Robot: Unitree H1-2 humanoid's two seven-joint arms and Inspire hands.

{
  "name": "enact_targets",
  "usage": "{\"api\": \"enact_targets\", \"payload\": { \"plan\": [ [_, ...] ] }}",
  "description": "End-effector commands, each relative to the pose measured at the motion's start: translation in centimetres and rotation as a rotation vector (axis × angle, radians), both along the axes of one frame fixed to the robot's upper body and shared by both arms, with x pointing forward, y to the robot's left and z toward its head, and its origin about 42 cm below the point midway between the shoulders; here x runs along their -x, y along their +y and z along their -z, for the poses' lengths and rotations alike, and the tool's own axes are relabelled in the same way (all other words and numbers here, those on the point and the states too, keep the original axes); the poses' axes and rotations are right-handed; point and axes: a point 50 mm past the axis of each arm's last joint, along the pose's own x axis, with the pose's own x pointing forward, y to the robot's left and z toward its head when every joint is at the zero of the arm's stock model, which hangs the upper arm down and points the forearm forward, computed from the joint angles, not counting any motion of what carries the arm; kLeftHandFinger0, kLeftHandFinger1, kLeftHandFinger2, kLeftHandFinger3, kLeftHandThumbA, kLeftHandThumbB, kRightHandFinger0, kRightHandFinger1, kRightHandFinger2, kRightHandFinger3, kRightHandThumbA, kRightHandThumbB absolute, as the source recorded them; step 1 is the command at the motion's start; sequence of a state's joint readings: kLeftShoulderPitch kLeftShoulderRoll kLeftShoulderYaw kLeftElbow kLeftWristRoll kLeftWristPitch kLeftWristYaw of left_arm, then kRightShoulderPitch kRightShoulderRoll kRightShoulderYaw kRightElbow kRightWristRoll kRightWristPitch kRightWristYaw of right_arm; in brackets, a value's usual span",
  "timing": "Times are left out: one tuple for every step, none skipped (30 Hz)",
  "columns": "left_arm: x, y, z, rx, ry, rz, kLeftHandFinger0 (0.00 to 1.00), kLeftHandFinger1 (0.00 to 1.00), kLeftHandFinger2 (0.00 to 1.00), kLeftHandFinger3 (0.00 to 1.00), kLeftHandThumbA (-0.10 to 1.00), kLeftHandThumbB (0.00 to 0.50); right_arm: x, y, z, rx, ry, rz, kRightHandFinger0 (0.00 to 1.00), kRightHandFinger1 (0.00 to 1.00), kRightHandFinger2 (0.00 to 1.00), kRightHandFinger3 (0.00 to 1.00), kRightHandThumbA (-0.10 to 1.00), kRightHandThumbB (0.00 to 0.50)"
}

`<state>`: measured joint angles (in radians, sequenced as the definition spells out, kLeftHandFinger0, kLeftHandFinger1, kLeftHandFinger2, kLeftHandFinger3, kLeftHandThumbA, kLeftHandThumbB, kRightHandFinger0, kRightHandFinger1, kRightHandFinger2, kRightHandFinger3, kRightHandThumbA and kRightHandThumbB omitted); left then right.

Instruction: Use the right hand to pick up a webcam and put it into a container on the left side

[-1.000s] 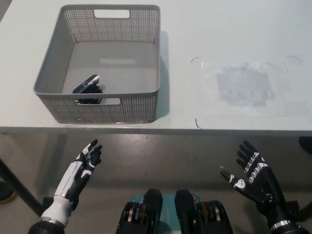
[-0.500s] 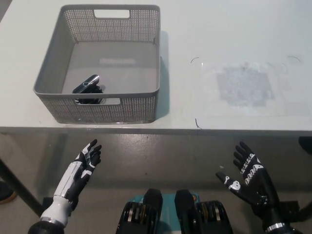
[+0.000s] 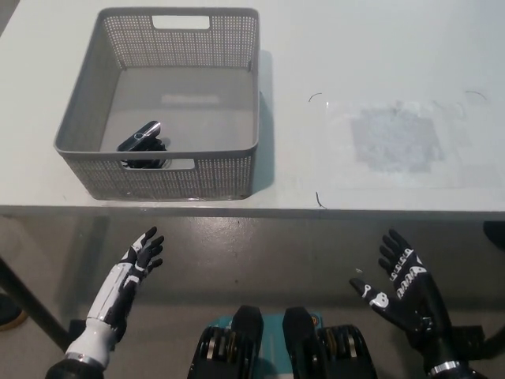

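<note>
Right hand (image 3: 401,286) hangs spread and empty below the counter (image 3: 379,47) edge, left hand (image 3: 136,265) likewise spread, webcam (image 3: 143,143) lying inside the grey basket (image 3: 79,126); placement judged complete, so withdrawal should avoid contact with the basket.

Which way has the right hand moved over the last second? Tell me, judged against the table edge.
The right hand has stayed about in place below the table edge, open and empty. The webcam lies unmoved in the basket.
</note>
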<state>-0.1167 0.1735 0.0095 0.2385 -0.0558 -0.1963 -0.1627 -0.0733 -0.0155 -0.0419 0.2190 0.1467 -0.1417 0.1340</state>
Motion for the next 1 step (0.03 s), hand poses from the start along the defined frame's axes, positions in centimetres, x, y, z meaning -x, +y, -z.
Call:
{"api": "enact_targets", "payload": {
  "plan": [
    [-0.24,0.02,-1.12,-0.003,-0.064,0.001,1.0,1.0,1.0,1.0,0.92,0.0,-0.78,0.21,-1.21,-0.012,-0.063,-0.001,1.0,1.0,1.0,1.0,0.99,0.141]
  ]
}}
